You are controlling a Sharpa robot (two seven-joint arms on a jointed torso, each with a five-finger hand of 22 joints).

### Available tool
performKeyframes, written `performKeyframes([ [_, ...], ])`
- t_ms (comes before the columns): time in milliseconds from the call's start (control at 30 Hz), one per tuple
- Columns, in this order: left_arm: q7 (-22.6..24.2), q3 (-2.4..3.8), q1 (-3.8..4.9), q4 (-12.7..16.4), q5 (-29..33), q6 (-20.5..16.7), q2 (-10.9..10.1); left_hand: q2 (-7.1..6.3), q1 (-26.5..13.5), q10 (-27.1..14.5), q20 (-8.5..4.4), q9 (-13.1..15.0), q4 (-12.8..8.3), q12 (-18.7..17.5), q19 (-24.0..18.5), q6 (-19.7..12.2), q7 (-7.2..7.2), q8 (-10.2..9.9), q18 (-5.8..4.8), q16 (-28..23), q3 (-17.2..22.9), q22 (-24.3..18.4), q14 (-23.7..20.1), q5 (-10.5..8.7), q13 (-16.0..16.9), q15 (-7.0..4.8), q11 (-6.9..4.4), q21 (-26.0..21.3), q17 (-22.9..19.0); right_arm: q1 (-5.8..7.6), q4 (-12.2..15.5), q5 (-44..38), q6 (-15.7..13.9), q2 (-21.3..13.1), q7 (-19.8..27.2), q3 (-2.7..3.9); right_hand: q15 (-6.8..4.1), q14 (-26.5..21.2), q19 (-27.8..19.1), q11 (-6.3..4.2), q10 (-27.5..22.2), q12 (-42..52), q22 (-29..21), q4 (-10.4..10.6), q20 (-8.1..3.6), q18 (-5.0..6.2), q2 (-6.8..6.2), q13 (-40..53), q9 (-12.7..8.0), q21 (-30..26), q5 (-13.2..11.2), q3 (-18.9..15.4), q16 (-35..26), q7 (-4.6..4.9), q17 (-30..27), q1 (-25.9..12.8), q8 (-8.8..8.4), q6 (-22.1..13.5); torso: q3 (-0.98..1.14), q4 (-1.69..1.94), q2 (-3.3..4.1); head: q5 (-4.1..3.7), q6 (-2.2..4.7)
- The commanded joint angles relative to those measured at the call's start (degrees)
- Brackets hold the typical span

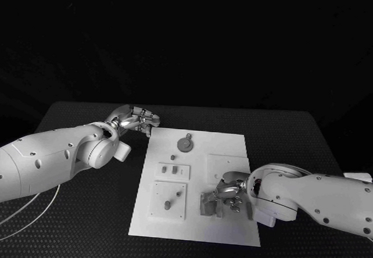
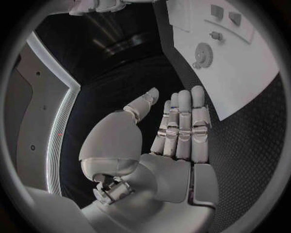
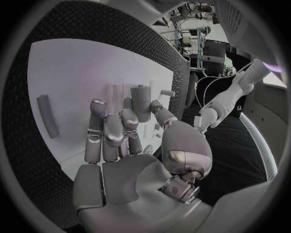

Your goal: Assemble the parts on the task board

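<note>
Right hand [image 3: 130, 145] pinches a grey cylindrical part [image 3: 140, 103] between its fingers [image 3: 97, 131], over the task board [image 1: 227, 144]. Left hand [image 2: 164, 141] hovers above the table, fingers straight and together, empty, beside the board's corner; the part's lower end is hidden.

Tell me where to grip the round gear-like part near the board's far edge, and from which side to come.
Take the gear-like part by its round rim, coming straight down from above. It lies flat on the task board with open board around it, so probably only the edge offers purchase. The left hand, open beside the board's far left corner, is nearest; the right hand already holds a cylindrical part.
</note>
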Motion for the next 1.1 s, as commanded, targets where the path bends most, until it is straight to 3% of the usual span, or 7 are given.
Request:
performKeyframes([
  [33,0.3,0.03,0.04,0.2,0.3,0.6,0.0,0.11,-0.1,-0.4,-0.04,0.0,-0.1,0.0,0.4,0.0,0.10,0.3,2.56,-0.2,-0.2,0.1,0.4,-0.08,-0.1,0.10,-0.02,-0.4,0.1,-0.15,0.1,-0.8,1.1,0.1,-0.1,-0.05,-0.45,0.1,0.3,-0.06,0.3,0.2,1.0,-2.5,-0.07,0.85,0.39,-0.1,0.1,0.1,0.2,3.0,0.3,0.66,-0.1,-0.4,-0.04,1.0,0.01,0.01,0.04,0.09,-0.13],
  [367,0.4,0.03,0.04,0.2,0.3,0.6,0.0,0.11,-0.1,-0.5,-0.04,0.0,-0.1,0.0,0.4,0.0,0.11,0.3,2.57,-0.2,-0.2,0.1,0.4,-0.07,-0.1,0.11,-0.01,-0.4,0.1,-0.44,0.1,-0.7,0.8,0.3,-0.1,-0.05,-0.47,0.1,0.3,-0.06,0.2,0.1,1.0,-2.3,-0.10,0.85,-0.11,-0.2,0.1,0.1,0.2,3.1,0.3,0.65,-0.3,-0.9,-0.10,1.0,-0.02,0.00,0.00,0.14,-0.08],
  [667,0.4,0.03,0.04,0.2,0.2,0.6,-0.1,0.11,-0.1,-0.5,-0.04,-0.1,-0.1,0.0,0.4,0.0,0.12,0.3,2.57,-0.2,-0.2,0.1,0.4,-0.07,-0.1,0.11,-0.01,-0.4,0.1,-0.60,-0.2,-0.7,0.5,0.5,-0.1,-0.05,-0.48,-0.1,0.4,-0.06,-0.1,-0.2,0.9,-1.2,-0.16,0.85,-2.15,-0.4,0.1,-0.1,0.2,3.5,0.4,0.66,-0.7,-2.4,-0.28,0.9,-0.05,0.03,0.02,0.22,-0.13],
  [1033,0.3,0.03,0.04,0.2,0.2,0.6,-0.2,0.11,-0.1,-0.5,-0.03,-0.1,-0.1,0.0,0.4,0.0,0.13,0.3,2.57,-0.2,-0.2,0.1,0.4,-0.07,-0.1,0.11,0.00,-0.4,0.1,-0.70,-0.5,-1.6,-0.2,0.8,0.0,-0.05,-0.47,-0.5,0.6,0.02,-0.9,-1.0,0.9,2.8,-0.42,0.85,-7.93,-1.0,0.0,-0.4,0.2,4.8,0.2,0.75,-1.8,-6.2,-0.76,0.5,-0.03,0.02,0.02,0.27,-0.18],
  [1100,0.3,0.03,0.04,0.2,0.2,0.5,-0.2,0.10,-0.1,-0.5,-0.03,-0.1,-0.1,0.0,0.4,0.0,0.13,0.3,2.57,-0.2,-0.2,0.1,0.4,-0.08,-0.1,0.12,0.00,-0.4,0.1,-0.72,-0.5,-1.5,-0.4,0.8,0.1,-0.05,-0.42,-0.7,0.6,0.14,-1.3,-1.5,0.8,4.3,-0.49,0.85,-10.41,-1.4,0.0,-0.6,0.2,5.9,0.1,0.80,-2.2,-6.5,-0.96,0.2,-0.03,0.02,0.02,0.27,-0.18],
])
